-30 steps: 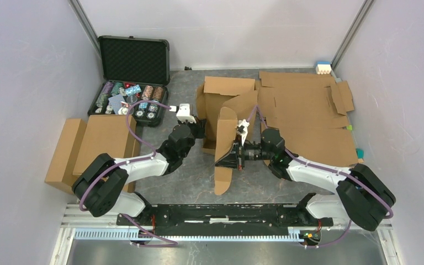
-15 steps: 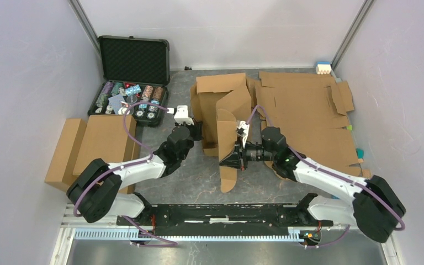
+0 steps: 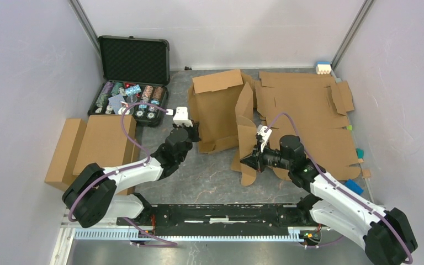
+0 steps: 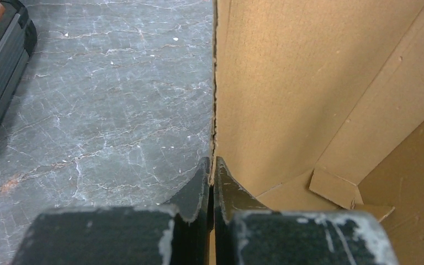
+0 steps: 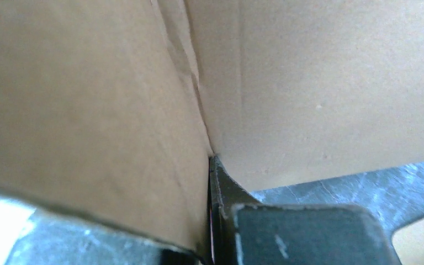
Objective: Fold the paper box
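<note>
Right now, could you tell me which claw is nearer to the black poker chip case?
Left. The left claw grips the left edge of the paper box, just right of the black case; the right claw grips the box's right flap, farther away.

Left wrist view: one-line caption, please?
Left pincer shut on the edge of the paper box wall, grey table beside.

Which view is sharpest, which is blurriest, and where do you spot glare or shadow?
Top external: sharp and evenly lit, with only faint shadow around the paper box. Left wrist: the table veins are crisp, and the left gripper near the lens is slightly soft. Right wrist: blurriest, with cardboard filling the frame close to the right gripper and a blown-out white patch at lower left.
</note>
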You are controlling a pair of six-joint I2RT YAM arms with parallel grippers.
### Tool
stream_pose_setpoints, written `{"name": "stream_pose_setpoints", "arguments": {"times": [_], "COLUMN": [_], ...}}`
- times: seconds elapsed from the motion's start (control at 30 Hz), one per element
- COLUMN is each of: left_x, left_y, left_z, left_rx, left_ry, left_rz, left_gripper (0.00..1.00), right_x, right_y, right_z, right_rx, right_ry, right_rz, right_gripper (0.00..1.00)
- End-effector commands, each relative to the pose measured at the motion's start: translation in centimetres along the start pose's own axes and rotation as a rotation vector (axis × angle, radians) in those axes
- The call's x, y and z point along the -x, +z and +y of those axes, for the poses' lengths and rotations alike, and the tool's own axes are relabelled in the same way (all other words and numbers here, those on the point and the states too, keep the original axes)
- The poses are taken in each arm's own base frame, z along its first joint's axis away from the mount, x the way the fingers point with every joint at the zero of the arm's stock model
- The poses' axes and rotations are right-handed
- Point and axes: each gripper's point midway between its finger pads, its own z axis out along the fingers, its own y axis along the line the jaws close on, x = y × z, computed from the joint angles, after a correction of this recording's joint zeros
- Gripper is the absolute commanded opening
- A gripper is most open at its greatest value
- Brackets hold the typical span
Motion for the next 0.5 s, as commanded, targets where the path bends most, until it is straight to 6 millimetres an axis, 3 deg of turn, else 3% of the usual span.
{"name": "stream_pose_setpoints", "arguments": {"times": [0.0,0.2,0.47], "left_x": [2.3,2.5,3.3], "left_y": [-0.4,-0.5,0.3], "left_z": [0.2,0.1,0.5], "left_rx": [0.016,0.003,0.06], "left_ry": [0.009,0.009,-0.058], "left_rz": [-0.076,-0.094,-0.131], "left_gripper": [0.02,0.02,0.02], "right_x": [-1.4,-2.3,-4.6], "right_y": [-1.2,-2.7,-3.3], "right_z": [-1.6,-3.6,-3.1], "right_rx": [-0.106,-0.251,-0.251], "right_ry": [0.002,0.005,0.081], "right_rz": [0.058,0.092,0.101], "right_gripper": [0.07,0.08,0.08]}}
